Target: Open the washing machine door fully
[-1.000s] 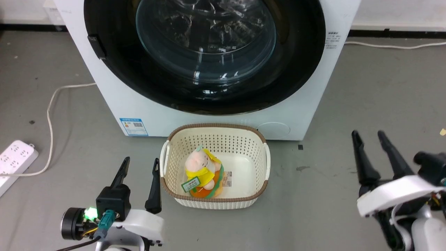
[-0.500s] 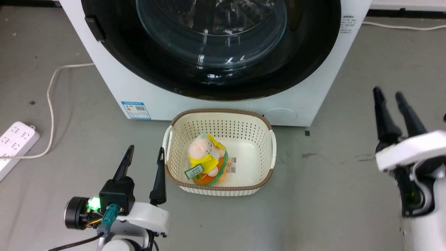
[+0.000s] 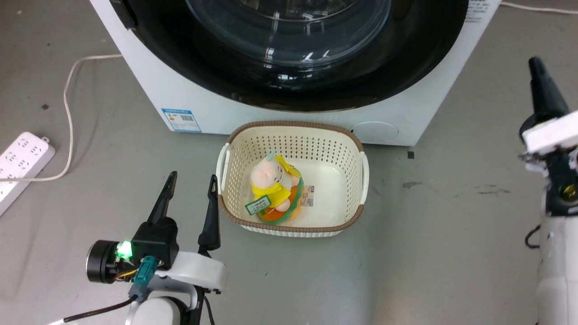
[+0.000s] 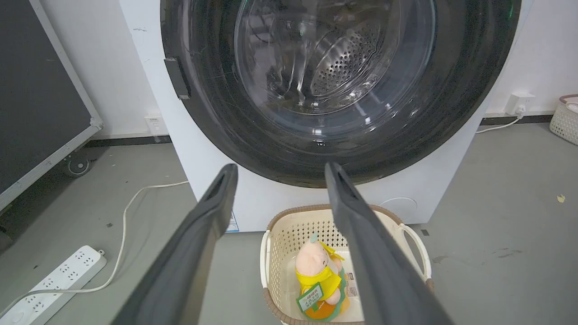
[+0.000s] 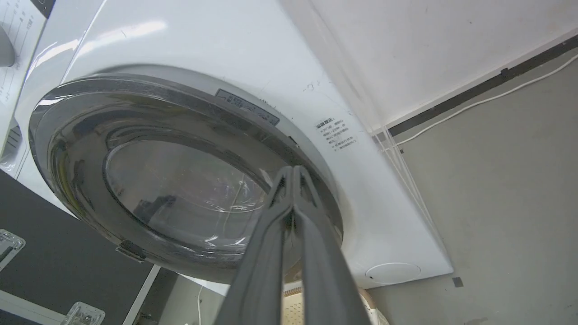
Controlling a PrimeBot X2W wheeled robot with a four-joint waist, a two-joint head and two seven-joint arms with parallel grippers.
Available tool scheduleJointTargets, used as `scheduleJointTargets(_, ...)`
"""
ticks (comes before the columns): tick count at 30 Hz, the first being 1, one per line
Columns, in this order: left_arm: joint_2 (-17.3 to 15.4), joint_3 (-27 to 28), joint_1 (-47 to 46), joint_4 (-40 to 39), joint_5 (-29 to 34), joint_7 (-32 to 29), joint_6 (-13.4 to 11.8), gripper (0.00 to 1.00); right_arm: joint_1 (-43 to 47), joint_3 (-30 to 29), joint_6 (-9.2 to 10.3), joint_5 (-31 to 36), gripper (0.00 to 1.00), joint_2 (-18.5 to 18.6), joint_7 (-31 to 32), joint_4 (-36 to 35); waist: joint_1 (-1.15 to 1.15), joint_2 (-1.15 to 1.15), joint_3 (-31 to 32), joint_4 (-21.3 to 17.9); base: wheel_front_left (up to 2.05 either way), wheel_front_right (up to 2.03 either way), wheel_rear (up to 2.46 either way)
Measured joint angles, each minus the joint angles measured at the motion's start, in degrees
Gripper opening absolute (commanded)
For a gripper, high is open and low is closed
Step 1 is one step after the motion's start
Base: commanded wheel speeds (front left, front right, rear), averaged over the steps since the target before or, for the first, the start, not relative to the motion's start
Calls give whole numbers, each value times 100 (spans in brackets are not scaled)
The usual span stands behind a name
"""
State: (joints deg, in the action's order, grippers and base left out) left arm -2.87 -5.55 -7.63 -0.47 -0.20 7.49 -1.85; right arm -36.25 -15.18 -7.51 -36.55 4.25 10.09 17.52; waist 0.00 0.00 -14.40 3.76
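Observation:
The washing machine (image 3: 149, 81) is white, with a blue label (image 3: 181, 119) low on its front. Its door (image 3: 325, 92), a glossy black disc with a clear glass bowl (image 3: 289, 31), lies flat against the front. The small handle tab (image 4: 177, 77) sits on the door's left rim. Through the glass of the door (image 4: 253, 149) I see the perforated drum. My left gripper (image 3: 193, 177) is open and empty, held above the floor left of the basket, well short of the door. My right gripper (image 3: 536, 63) is raised at the far right, its fingertips pressed together (image 5: 292, 169) and pointing toward the door (image 5: 180, 180).
A cream basket (image 3: 226, 158) holding a pink and yellow plush toy (image 3: 271, 189) stands on the floor in front of the machine. A white power strip (image 3: 22, 158) and its cable (image 3: 67, 104) lie at the left. A black flight case (image 4: 40, 90) stands left of the machine.
The head camera has moved, shifting the whole picture. My right gripper has risen at the right and its fingers have come together. The left gripper keeps its open pose.

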Motion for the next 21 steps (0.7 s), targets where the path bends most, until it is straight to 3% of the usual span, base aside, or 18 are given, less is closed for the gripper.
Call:
scheduleJointTargets(9, 0, -105, -178, -9, -34, 113, -13, 100, -851, -257, 0, -183, 0, 97, 300, 693, 0, 0, -258, 119, 0, 0, 0)
scheduleJointTargets(15, 1, -177, -280, -7, -112, 200, -26, 100, -1752, -715, 8, -654, 0, 132, 777, 1540, 0, 0, -499, 231, 0, 0, 0)
scheduleJointTargets(21, 2, -272, -381, -9, -148, 269, -58, 100, -2413, -912, 9, -749, 0, 348, 1034, 2134, 0, 0, -685, 328, 0, 0, 0)
